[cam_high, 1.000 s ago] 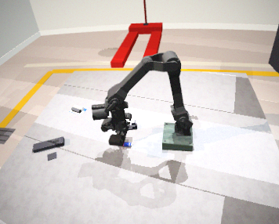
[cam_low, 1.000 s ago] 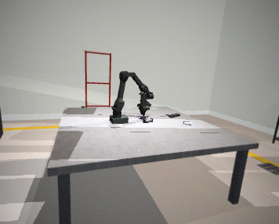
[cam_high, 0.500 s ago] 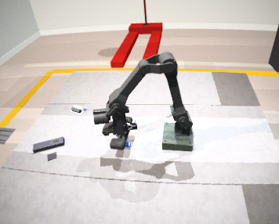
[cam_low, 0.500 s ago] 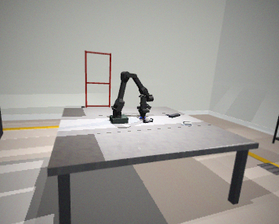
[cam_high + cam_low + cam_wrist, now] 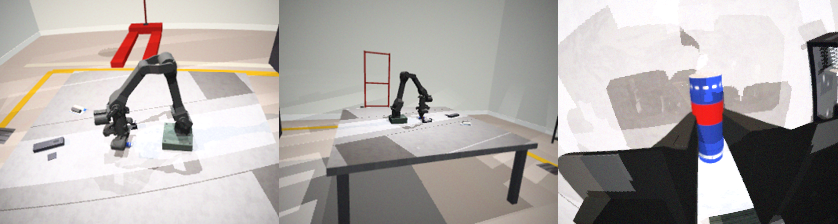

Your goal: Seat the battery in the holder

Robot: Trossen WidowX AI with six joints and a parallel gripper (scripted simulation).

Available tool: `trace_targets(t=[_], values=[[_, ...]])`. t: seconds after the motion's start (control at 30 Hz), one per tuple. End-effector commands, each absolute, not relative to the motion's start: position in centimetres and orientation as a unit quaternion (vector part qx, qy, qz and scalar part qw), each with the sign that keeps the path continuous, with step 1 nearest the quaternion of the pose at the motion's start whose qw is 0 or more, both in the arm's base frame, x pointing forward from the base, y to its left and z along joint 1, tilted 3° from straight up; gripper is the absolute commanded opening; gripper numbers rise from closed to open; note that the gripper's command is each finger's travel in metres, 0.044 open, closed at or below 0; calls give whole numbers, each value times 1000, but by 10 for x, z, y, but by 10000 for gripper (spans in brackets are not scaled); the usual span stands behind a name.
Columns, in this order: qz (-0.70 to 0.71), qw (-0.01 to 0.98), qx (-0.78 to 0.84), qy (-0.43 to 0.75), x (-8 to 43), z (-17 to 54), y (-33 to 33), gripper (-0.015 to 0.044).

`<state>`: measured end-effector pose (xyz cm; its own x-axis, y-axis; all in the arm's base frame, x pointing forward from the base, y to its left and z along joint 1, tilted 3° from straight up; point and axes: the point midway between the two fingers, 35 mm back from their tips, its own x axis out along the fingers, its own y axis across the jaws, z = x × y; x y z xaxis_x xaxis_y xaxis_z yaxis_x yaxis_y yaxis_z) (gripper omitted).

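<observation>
- No text, label, brand, number or sign can be read in any view.
- The battery (image 5: pixel 706 118) between the jaws shows only blue and red bands and a row of white dots.

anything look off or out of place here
Nothing looks damaged or spilled. The battery lies lengthwise between the gripper fingers, apart from the holder off to the side, so it is not seated yet.

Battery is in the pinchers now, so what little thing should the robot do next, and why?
Probably lift it a little. The gripper is shut on the battery, low over the table, and the holder lies off to the side, so it must clear the surface first.
</observation>
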<state>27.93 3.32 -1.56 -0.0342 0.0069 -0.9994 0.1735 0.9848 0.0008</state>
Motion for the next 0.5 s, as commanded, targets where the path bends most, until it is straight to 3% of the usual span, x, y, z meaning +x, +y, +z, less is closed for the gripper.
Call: trace_targets(t=[0.0, 0.2, 0.47], values=[[-58, 692, 62, 717, 279, -14, 33, 63], [-58, 692, 62, 717, 281, 33, 33, 63], [-33, 694, 36, 718, 284, 40, 8, 63]])
